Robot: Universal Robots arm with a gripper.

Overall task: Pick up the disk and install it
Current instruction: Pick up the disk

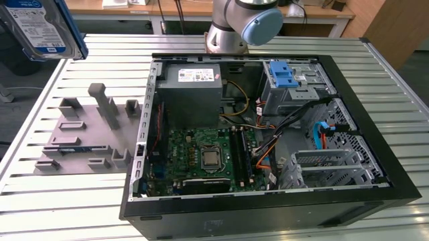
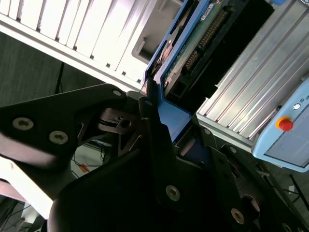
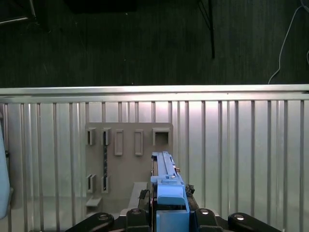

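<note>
The disk [image 1: 40, 27], a silver drive with a white-and-blue label in a blue carrier frame, hangs in the air at the exterior view's upper left, above the table's corner and well away from the open computer case [image 1: 268, 140]. In the first wrist view my gripper [image 3: 170, 215] is shut on the disk [image 3: 164, 174], its black fingers pressing the blue frame from both sides, with the slatted table below. In the second wrist view the gripper [image 2: 169, 125] clamps the blue edge of the disk [image 2: 193, 48], whose connector side shows.
A grey fixture plate [image 1: 87, 135] with upright slots lies on the slatted table beside the case. Inside the case are a grey power-supply box [image 1: 191, 95], a light-blue latch piece [image 1: 283, 75] and a metal drive cage [image 1: 335, 165]. The arm's base [image 1: 241, 25] stands behind.
</note>
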